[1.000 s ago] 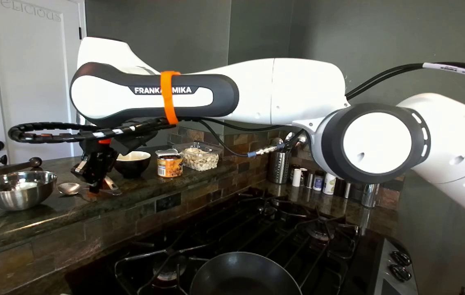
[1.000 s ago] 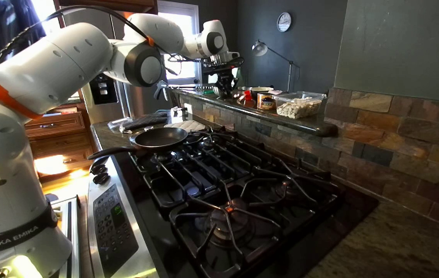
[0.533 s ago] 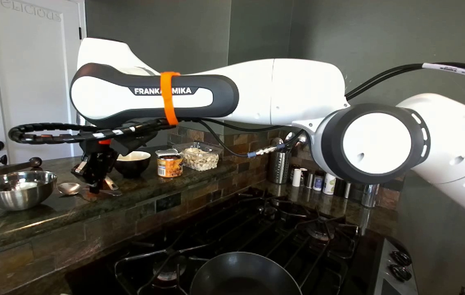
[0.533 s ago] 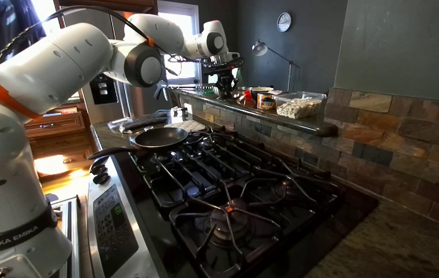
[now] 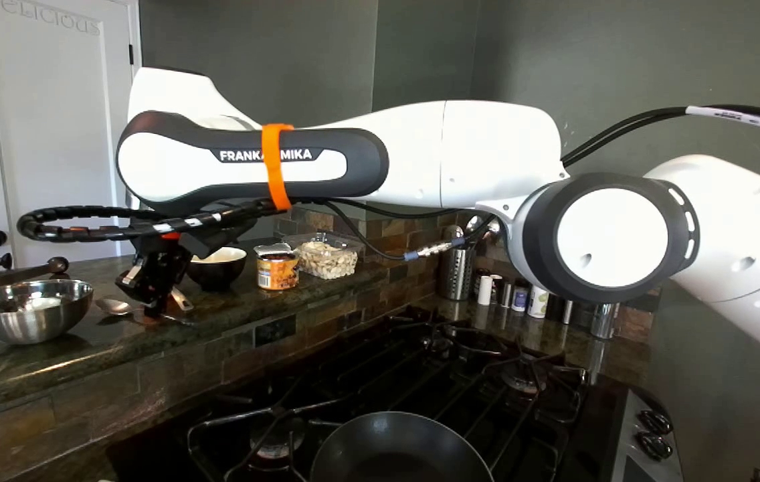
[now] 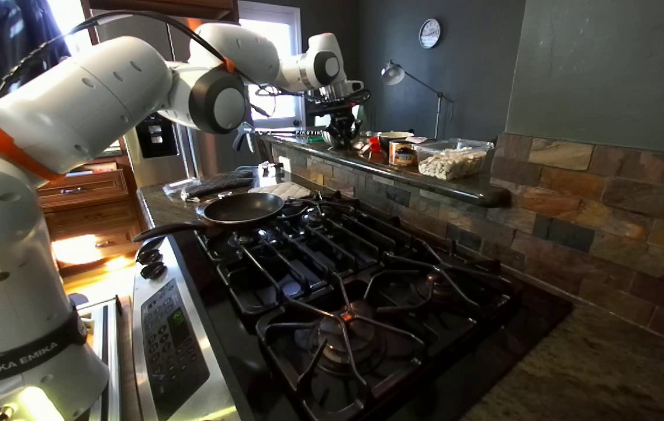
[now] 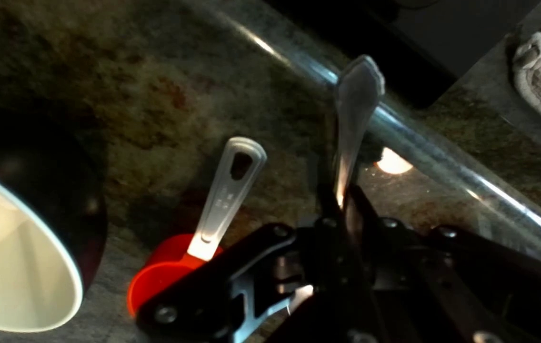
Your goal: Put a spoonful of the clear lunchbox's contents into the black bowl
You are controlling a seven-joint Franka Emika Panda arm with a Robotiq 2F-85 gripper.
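The clear lunchbox [image 5: 350, 249] stands on the raised counter, holding pale lumpy contents [image 5: 326, 260]. It also shows in an exterior view [image 6: 483, 146] with its contents [image 6: 450, 164]. The black bowl [image 5: 215, 273], light inside, is between gripper and can; it fills the left of the wrist view [image 7: 56, 157]. My gripper [image 5: 154, 309] is low over the counter. In the wrist view its fingertips [image 7: 342, 199] close on both sides of the handle of a metal spoon [image 7: 358, 90]. The spoon's bowl end [image 5: 114, 306] rests near the counter; the gripper hides it in the wrist view.
A red measuring cup [image 7: 158, 278] with a pale handle lies between gripper and black bowl. A steel bowl [image 5: 25, 320] stands on the gripper's far side. An orange-labelled can [image 5: 277, 271] stands between black bowl and lunchbox. The counter edge drops to a stove with a pan [image 5: 400, 448].
The arm has moved down slightly and the gripper has shifted a little sideways in the last half second. The spoon's handle end has tipped and shifted a little. The bowls, can and lunchbox have not moved.
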